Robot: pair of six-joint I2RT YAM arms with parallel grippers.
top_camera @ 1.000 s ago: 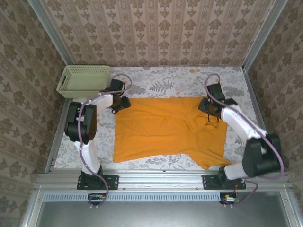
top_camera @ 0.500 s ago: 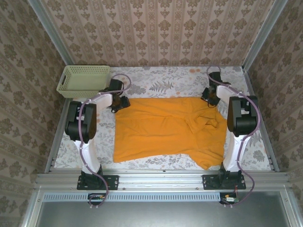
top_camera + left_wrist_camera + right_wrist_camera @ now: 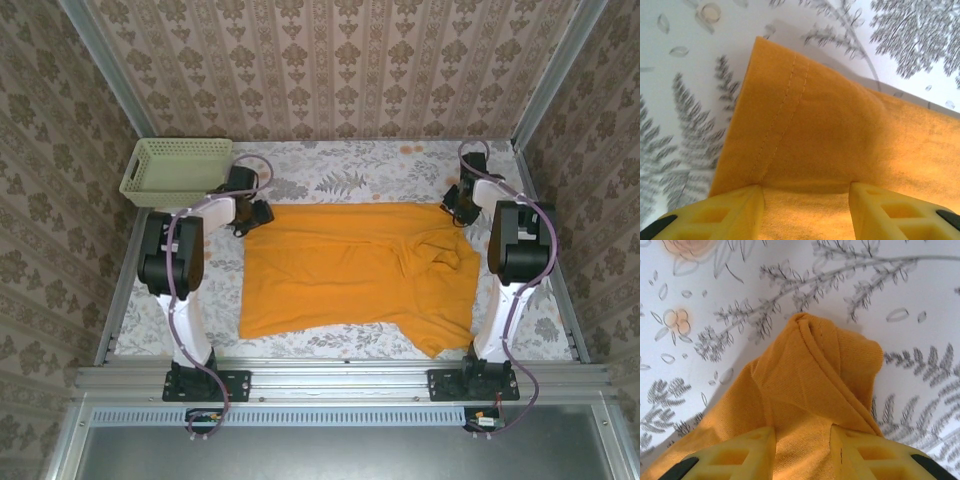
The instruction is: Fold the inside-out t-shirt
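T-shirt [image 3: 350,270] cloth lies flat between your left pincer's [image 3: 805,186] parted fingers at the far-left hem corner. Your right pincer [image 3: 802,427] has just swung out to the far-right corner and narrowed around a bunched fold; you cannot tell if it grips. Both far corners look ready for folding. The shirt lies spread across the table [image 3: 340,180]; the green mesh basket [image 3: 170,190] at the far left looks empty.
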